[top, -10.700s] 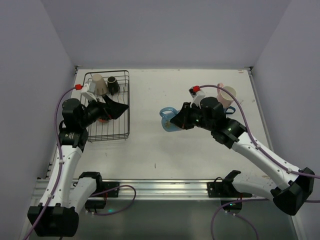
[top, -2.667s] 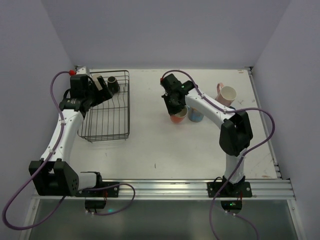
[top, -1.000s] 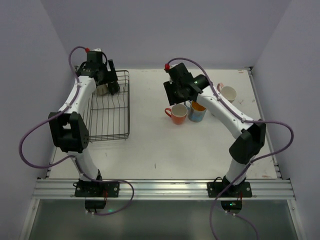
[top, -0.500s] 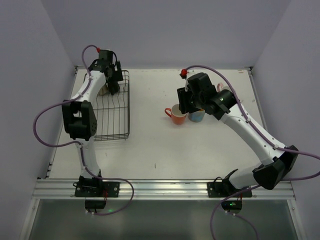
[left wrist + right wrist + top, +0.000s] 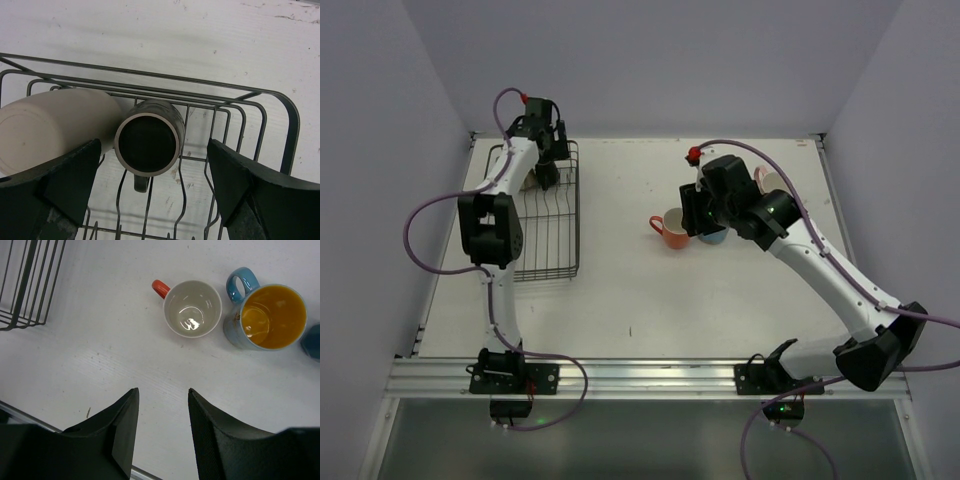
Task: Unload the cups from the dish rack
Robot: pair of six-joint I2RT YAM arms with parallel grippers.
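Note:
The black wire dish rack [image 5: 535, 235] stands at the far left. At its far end lie a cream cup [image 5: 47, 127] and a dark brown cup [image 5: 150, 142], mouth toward the camera, handle down. My left gripper [image 5: 154, 146] is open and hovers over the dark cup, one finger on either side, not touching. In the top view the left gripper [image 5: 548, 152] is over the rack's far end. An orange-red cup [image 5: 192, 307] and a blue cup with orange inside [image 5: 272, 315] stand upright on the table. My right gripper [image 5: 162, 392] is open and empty, nearer than both cups.
A pink cup [image 5: 770, 180] stands at the far right, partly hidden by the right arm. Part of another blue thing [image 5: 312, 340] shows at the right wrist view's edge. The rack's corner [image 5: 25, 285] shows at that view's upper left. Walls enclose the table.
My right gripper has let go of the orange-red cup beside the blue cup and drawn back from it. My left gripper has swung over the rack's far end, above the dark cup.

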